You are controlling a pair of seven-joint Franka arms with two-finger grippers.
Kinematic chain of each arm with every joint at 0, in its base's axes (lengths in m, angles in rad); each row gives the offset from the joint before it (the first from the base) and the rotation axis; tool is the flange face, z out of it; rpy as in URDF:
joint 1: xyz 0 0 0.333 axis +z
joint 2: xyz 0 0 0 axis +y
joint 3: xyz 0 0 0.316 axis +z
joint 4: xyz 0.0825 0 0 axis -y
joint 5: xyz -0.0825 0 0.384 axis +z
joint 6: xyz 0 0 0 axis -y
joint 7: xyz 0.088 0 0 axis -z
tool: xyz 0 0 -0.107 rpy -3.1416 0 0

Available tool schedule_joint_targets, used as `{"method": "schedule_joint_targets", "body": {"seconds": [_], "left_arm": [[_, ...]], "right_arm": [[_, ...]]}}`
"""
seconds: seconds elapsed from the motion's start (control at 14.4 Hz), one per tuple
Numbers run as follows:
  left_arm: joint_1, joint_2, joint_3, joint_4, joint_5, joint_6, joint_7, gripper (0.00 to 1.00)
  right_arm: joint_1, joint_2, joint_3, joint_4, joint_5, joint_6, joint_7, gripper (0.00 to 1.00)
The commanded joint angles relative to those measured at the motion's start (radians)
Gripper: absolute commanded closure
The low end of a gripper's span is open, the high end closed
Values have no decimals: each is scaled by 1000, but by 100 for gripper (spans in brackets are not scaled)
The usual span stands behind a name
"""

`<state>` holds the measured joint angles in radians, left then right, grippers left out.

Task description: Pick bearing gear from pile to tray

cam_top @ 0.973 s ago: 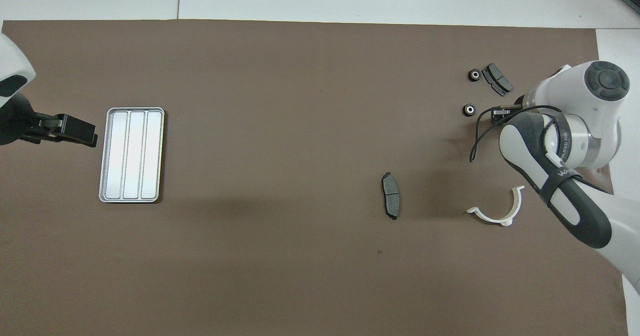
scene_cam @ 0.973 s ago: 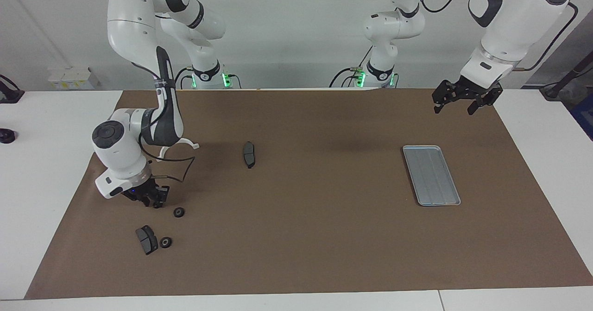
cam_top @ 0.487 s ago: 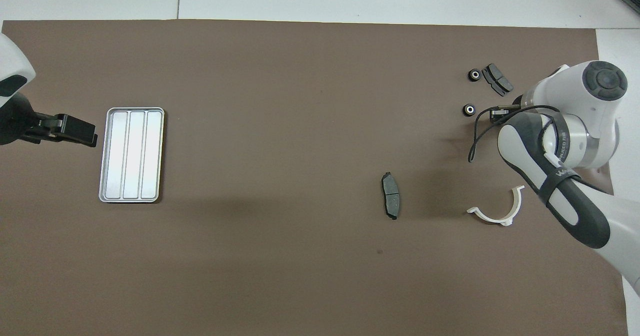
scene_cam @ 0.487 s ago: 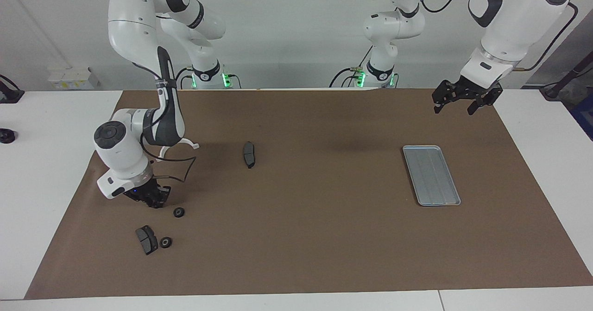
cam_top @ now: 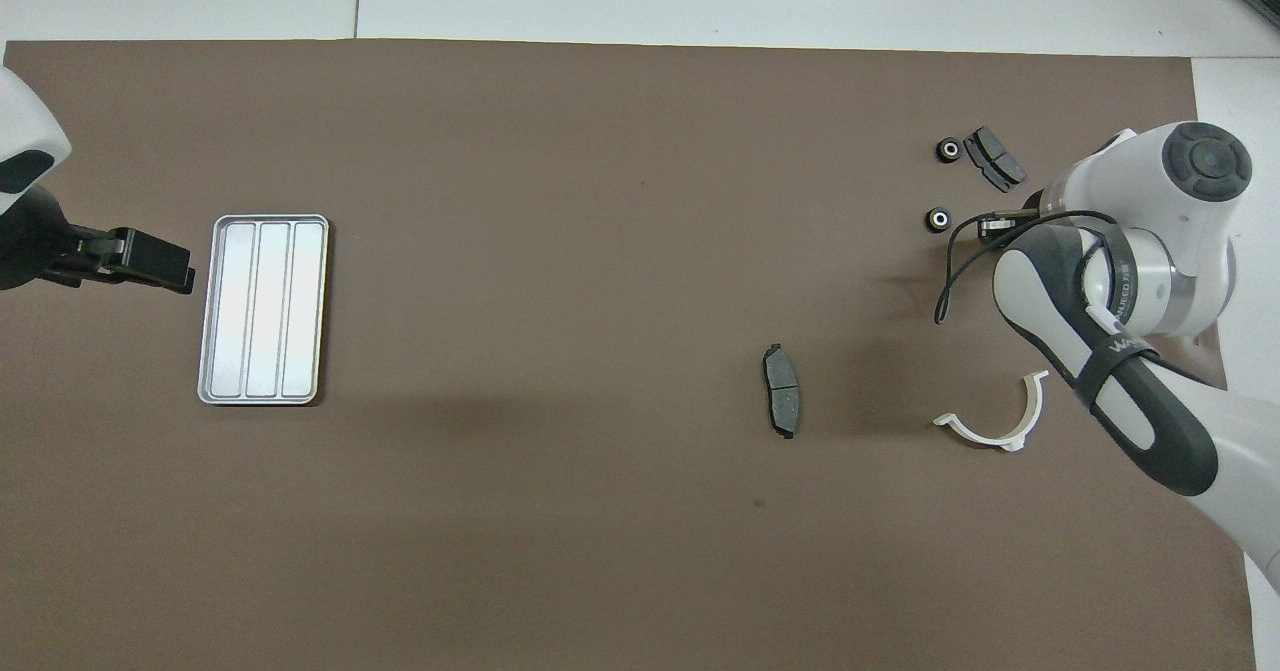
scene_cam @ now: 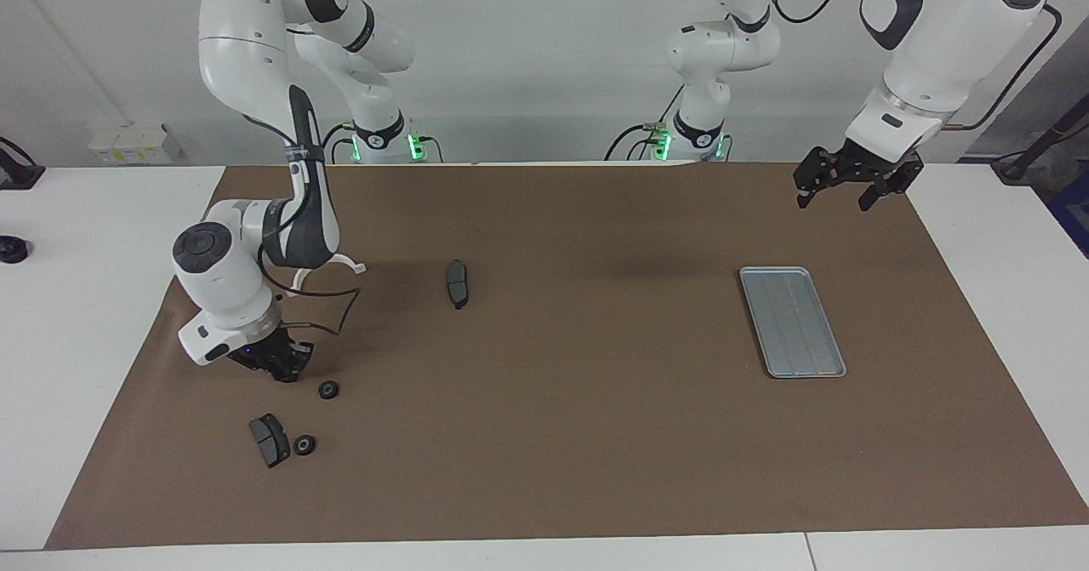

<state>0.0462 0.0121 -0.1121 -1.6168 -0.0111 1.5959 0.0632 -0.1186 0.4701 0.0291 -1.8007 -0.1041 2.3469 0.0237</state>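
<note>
Low beside the pile (scene_cam: 293, 422), right gripper (scene_cam: 285, 370) jaws are closed, contents hidden; left gripper (scene_cam: 838, 188) jaws spread, empty.

right gripper (scene_cam: 287, 373) with its fingers closed but not completely, low over the brown mat (scene_cam: 561, 435) just beside a black ring (scene_cam: 329, 390) of the pile, whether anything is caught between the fingers cannot be told, right arm's wrist (cam_top: 1170, 241) lifting very slightly

Tray (scene_cam: 793, 322): brushed matt metal, grooved. Mat (scene_cam: 578, 435): matt brown paper-like sheet. Bracket (cam_top: 995, 419): smooth white plastic.
</note>
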Motion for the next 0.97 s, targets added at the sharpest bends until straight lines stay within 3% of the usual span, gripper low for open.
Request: {"method": "schedule_joint_targets", "body": {"seconds": [0.0,0.14,0.42,0.7,0.9], "left_arm": [[12,-17,-3,-15,-13,6,15,0],[12,-17,-3,-15,-13,7,15,0],[12,-17,-3,-15,-13,6,15,0],[12,-17,-3,-15,-13,6,15,0],[12,-17,-3,-15,-13,6,15,0]], "right_arm": [[0,10,5,12,-11,18,8,100],[16,1,8,36,-11,0,8,100],[147,-39,5,102,-12,-110,57,100],[337,-44,5,190,-12,-211,295,100],[448,-41,12,215,-5,-207,416,100]]}}
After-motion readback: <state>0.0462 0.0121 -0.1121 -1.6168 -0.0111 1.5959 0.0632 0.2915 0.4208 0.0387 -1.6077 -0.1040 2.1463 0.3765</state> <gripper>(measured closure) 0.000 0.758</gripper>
